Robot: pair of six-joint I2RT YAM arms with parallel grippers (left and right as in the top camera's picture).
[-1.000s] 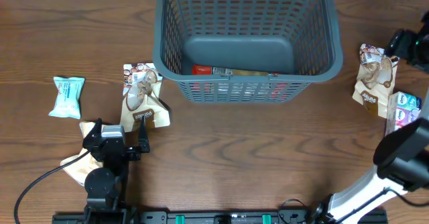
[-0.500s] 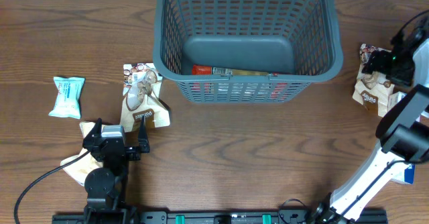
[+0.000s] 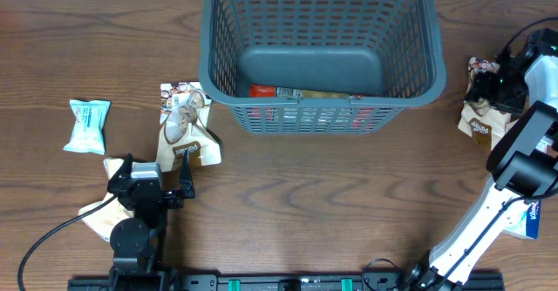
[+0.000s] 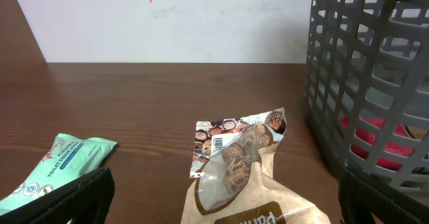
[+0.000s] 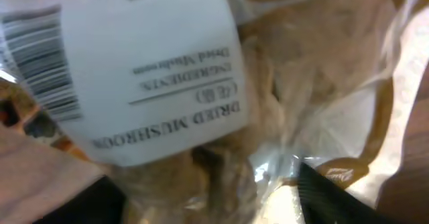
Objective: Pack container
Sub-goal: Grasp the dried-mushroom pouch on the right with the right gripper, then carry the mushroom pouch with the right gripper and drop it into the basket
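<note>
The container (image 3: 318, 47), a large dark grey lattice basket, stands at the back centre and holds a red and gold packet (image 3: 296, 91) by its front wall. My left gripper (image 3: 153, 176) is open and empty, just short of a brown dried-mushroom packet (image 3: 185, 130). In the left wrist view that packet (image 4: 244, 177) lies between the spread fingers (image 4: 60, 197), with the basket wall (image 4: 369, 83) to the right. My right gripper (image 3: 488, 86) is down on a second brown mushroom packet (image 3: 481, 117) right of the basket. That packet (image 5: 201, 83) fills the right wrist view, between my open gripper's (image 5: 208, 200) jaws.
A mint-green packet (image 3: 87, 125) lies at the far left and shows in the left wrist view (image 4: 57, 167). Another brown packet (image 3: 98, 213) lies partly under my left arm. My right arm (image 3: 523, 152) runs along the right edge of the table.
My right gripper has swung in from the far right edge and come down onto the brown packet beside the basket. The left arm has not moved.
</note>
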